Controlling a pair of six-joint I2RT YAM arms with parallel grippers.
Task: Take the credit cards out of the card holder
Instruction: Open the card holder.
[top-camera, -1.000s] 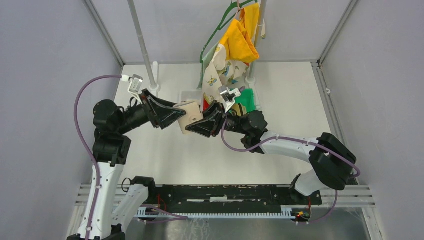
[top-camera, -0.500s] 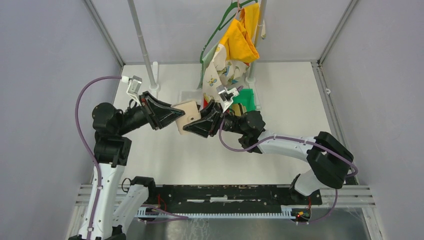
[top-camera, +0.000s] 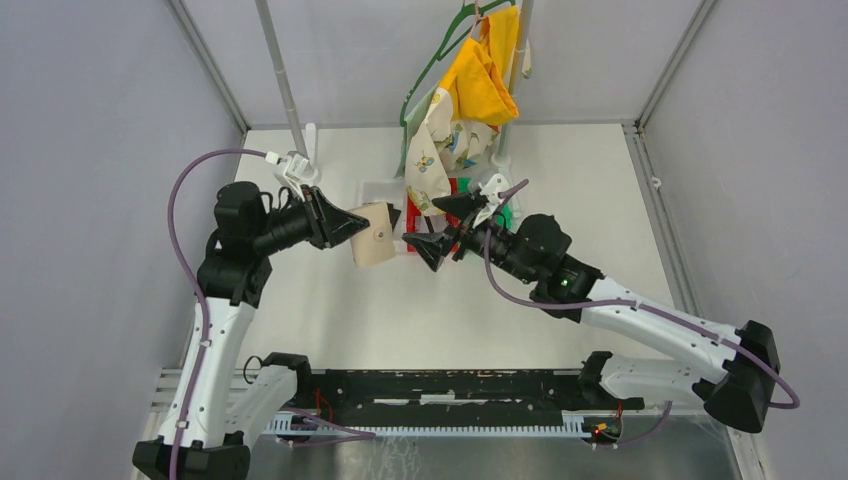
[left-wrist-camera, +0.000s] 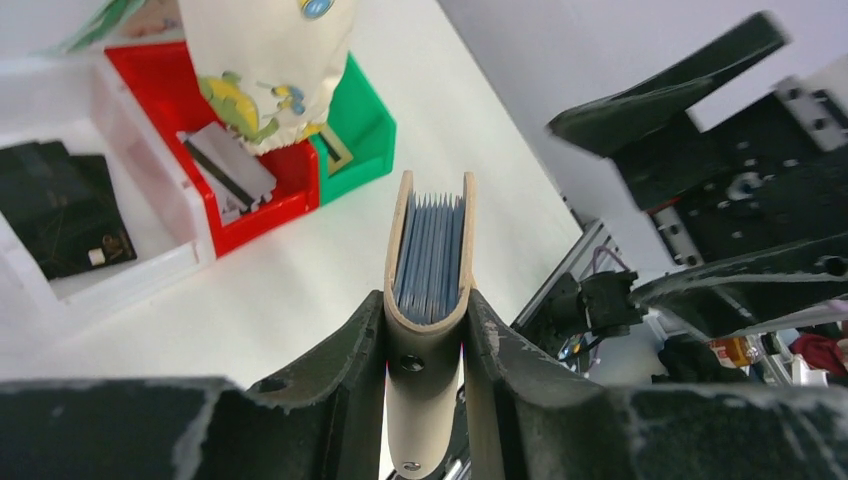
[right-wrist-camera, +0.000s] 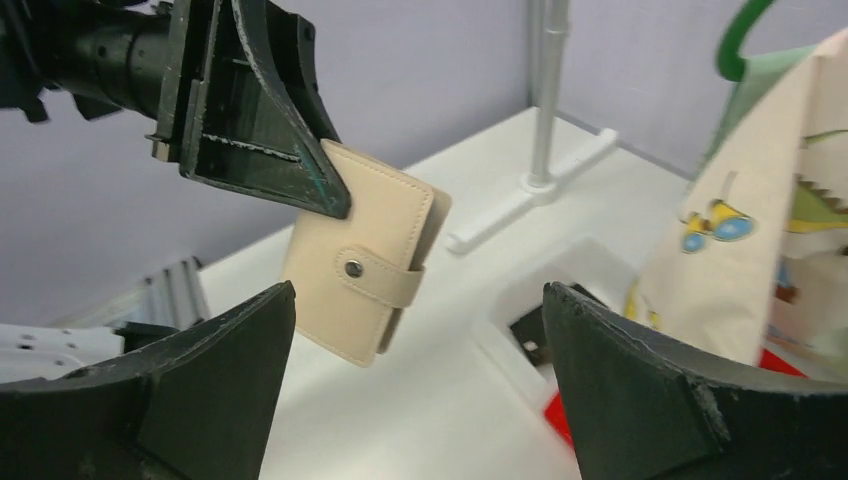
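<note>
Left claw: clamped on the wallet, one finger flat on each cover. The wallet hangs in the air over the table, just beside the bins. Tab snapped across the opening edge, wallet closed.

From the left wrist, a stack of blue-grey edges shows between the covers. I cannot tell sleeves from cards there.

Right claw: jaws wide apart, nothing between them. It faces the wallet and does not touch it.

Black cards lie in the white bin. Grey cards lie in the red bin, partly under the hanging patterned cloth. The green bin touches the red one.
</note>
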